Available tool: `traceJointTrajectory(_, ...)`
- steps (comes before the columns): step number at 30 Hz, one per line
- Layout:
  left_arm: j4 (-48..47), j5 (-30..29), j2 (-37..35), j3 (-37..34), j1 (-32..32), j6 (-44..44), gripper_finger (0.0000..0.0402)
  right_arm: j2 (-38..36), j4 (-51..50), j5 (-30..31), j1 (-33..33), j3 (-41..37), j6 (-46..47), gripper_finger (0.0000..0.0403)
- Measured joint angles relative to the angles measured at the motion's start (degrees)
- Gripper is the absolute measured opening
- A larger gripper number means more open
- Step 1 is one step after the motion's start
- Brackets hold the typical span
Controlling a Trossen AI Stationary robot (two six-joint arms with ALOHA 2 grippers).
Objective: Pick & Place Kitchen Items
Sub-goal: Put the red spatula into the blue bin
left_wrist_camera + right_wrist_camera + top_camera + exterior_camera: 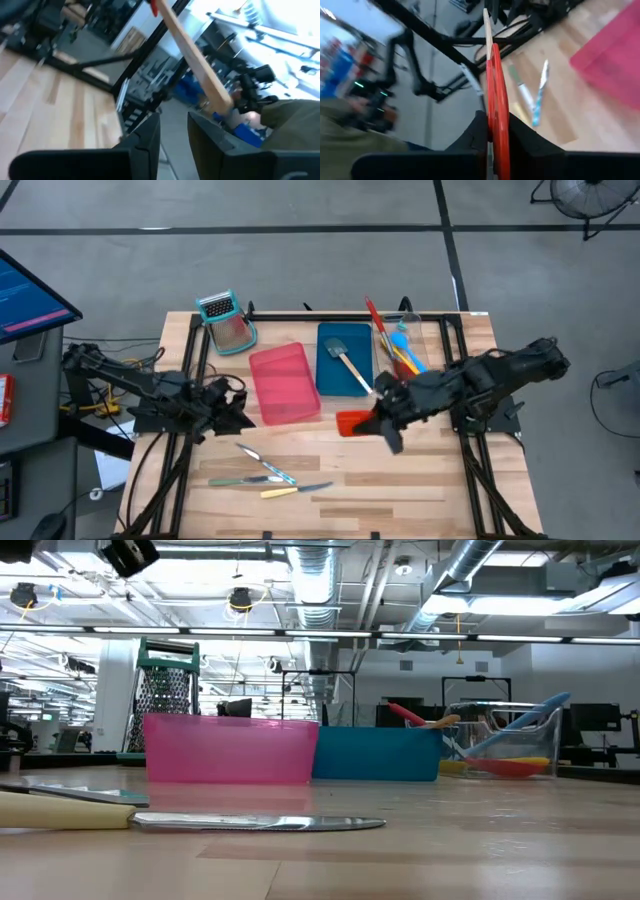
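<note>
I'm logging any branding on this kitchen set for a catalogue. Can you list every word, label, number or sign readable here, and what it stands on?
No text can be read in these views.
Pink tray, blue tray, grater, knives, red spatula: no lettering shows on them.
Monitor beside the table: its blue screen shows lines too small to read.
Red item at the picture's left edge: any print on it is too small to read.

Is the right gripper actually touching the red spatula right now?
Touching. The right wrist view shows the right gripper with its fingers pressed against both faces of the red spatula, no gap.
</note>
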Motion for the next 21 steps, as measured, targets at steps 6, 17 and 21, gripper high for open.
traceJointTrajectory(6, 1.5, 0.0, -2.3, 0.0, 0.0, 0.1, 0.0082, -3.8, 5.0, -9.8, -2.0, 0.0, 16.9, 0.0025)
traceJointTrajectory(17, 2.0, 0.0, -2.3, 0.0, 0.0, 0.3, 0.0082, -7.9, 9.8, -1.8, -5.7, 0.0, 42.8, 0.0025)
traceJointTrajectory(21, 2.1, 0.0, -2.3, 0.0, 0.0, 0.0, 0.0081, -7.9, 11.0, -1.6, -7.6, 0.0, 43.2, 0.0027)
